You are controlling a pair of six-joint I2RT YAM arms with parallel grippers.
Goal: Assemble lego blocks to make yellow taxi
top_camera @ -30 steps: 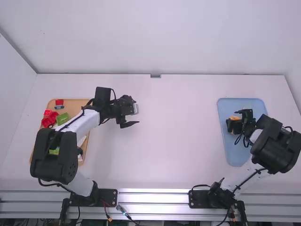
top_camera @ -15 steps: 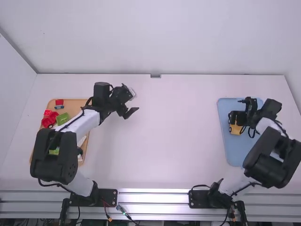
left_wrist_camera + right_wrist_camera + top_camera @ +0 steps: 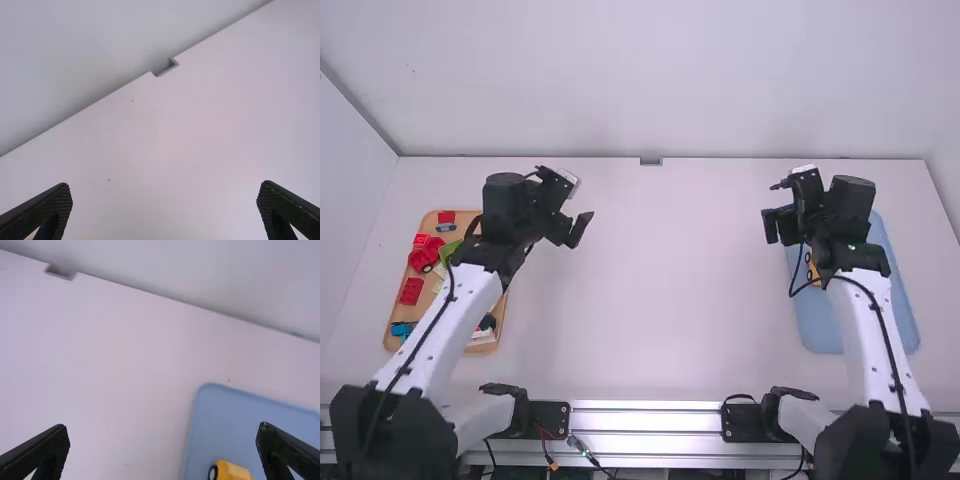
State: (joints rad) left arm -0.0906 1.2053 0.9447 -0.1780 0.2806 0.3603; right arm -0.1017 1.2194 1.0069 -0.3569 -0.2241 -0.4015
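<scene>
One yellow taxi (image 3: 235, 472) on the blue tray (image 3: 820, 330), both grippers wide and empty.
Right gripper (image 3: 162, 429) by the tray's far left corner, left gripper (image 3: 165, 189) well left of the tray; we judge the step as parking both arms. To do it well, we should raise the right wrist before swinging it back and keep its black cable (image 3: 793, 280) from snagging the taxi on the tray.

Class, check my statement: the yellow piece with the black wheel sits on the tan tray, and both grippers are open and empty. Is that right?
Not quite: the right wrist view shows the yellow piece on the blue tray. The left gripper and right gripper are indeed open and empty.
</scene>
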